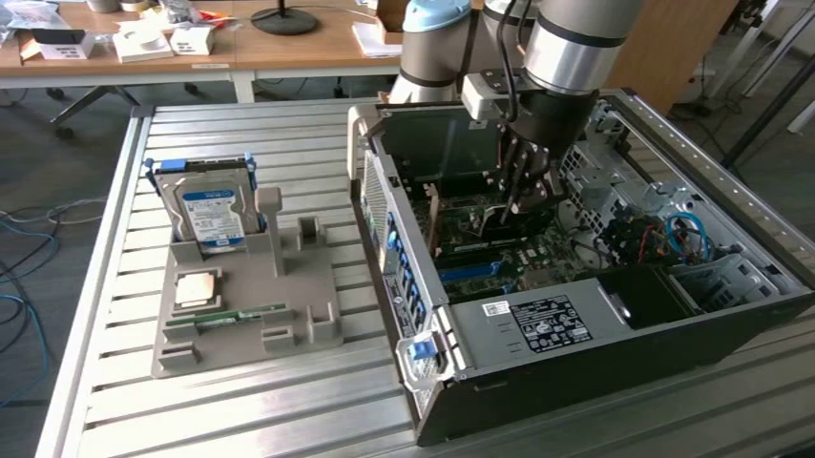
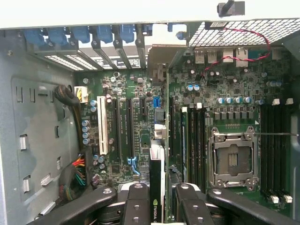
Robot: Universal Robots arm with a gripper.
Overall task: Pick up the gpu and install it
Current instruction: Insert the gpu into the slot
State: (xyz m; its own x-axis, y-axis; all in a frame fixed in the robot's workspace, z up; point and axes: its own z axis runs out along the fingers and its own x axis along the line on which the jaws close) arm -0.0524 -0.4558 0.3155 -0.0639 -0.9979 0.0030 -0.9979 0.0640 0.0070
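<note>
Wrist view: the gripper hangs inside the open computer case, and its two black fingers are closed on the gpu, one on each flat face of the card. The gpu is seen edge-on as a thin dark strip with a green logo near the grip. It runs away from the fingers across the motherboard towards the case wall with the row of blue slot latches. A pale metal piece lies at that far end of the card. The card lies between the long black expansion slots, next to a white slot, and the memory slots beside the bare CPU socket. Whether its lower edge touches a slot cannot be told.

In the exterior view the arm reaches down into the case, which lies on its side on the slatted metal tabletop with its open side facing up. The fingers are low over the board, near its middle. To the exterior view's left, well apart from the case, a grey holder carries an upright hard drive with a blue-white label. A narrow green memory stick lies flat on it.
</note>
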